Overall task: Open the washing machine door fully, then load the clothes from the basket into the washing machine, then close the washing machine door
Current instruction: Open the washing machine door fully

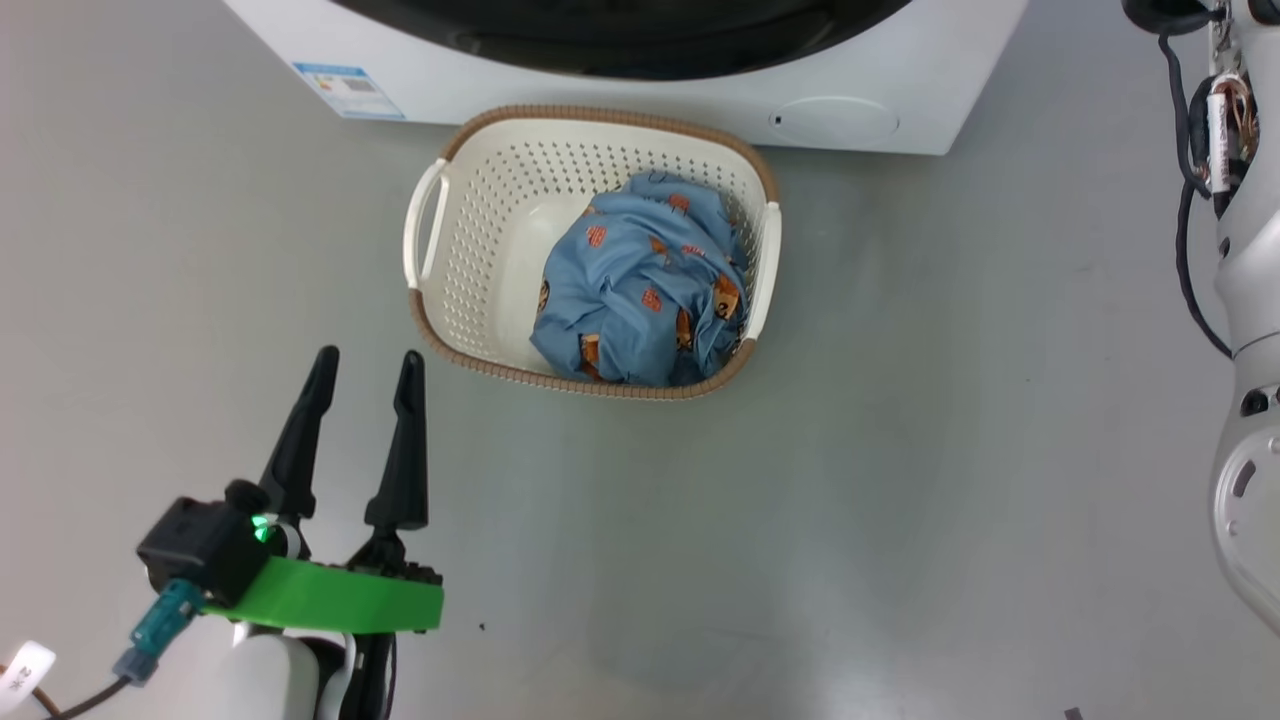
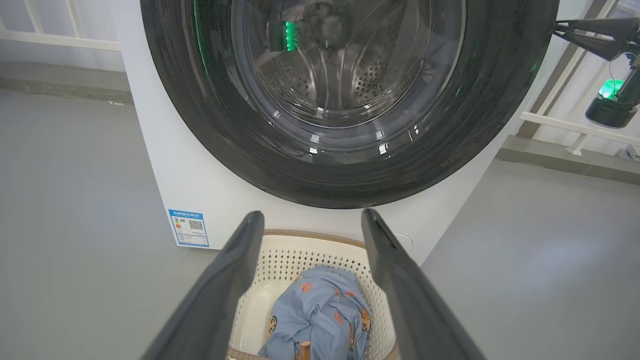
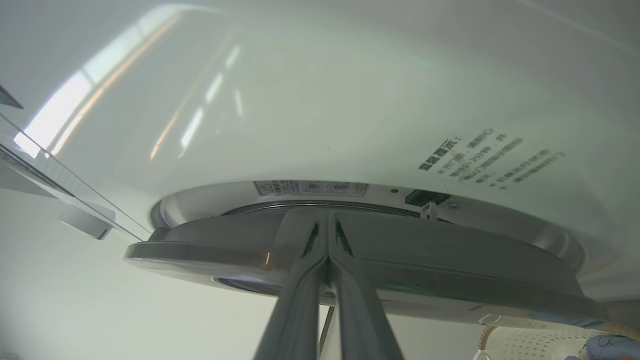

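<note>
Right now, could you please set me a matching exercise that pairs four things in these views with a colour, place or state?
Things:
1. left gripper
2. right gripper
3. clothes
4. basket

Descriptions:
A. light blue with orange patches
B. on the floor, in front of the washing machine
C. fingers pressed together
D. fingers spread apart

Pairs: 1-D, 2-C, 3-A, 4-B

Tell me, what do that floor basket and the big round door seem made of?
The basket looks like matt cream plastic, moulded with rows of small holes; its brown rim seems woven. The washing machine door looks like glossy black plastic around a clear glass window, judging by reflections.
</note>
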